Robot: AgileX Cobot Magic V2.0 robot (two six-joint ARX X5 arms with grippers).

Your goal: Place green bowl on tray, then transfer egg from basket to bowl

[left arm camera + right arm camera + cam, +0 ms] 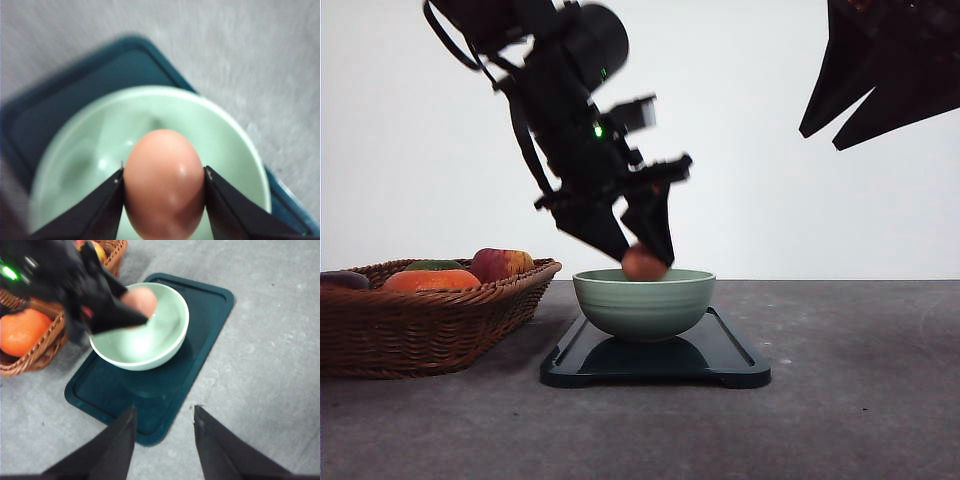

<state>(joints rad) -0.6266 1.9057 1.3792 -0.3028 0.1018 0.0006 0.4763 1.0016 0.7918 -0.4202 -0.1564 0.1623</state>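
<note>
The left gripper (642, 258) was clamped on the small reddish-brown oval egg (164, 182), its 2 black fingers (102, 202) pressing the egg's sides so it hung at the rim of the pale sage-green round ceramic bowl (642, 303). Judging by that pose, the grip kept the egg from dropping hard onto the ceramic; release looked like the step left.

The bowl sat on the flat dark blue-black rectangular tray (730, 352), toward the end nearer the wide brown woven wicker basket (415, 325), so the first part of the task appeared done. The bowl's inside looked bare apart from the egg over it.

The basket, just beside the tray, held a red-yellow apple (501, 264) and an orange fruit (430, 280).

The right gripper (164, 432) hung above the grey table (270, 380) with its jaws apart, holding nothing, clear of the left arm's work.
</note>
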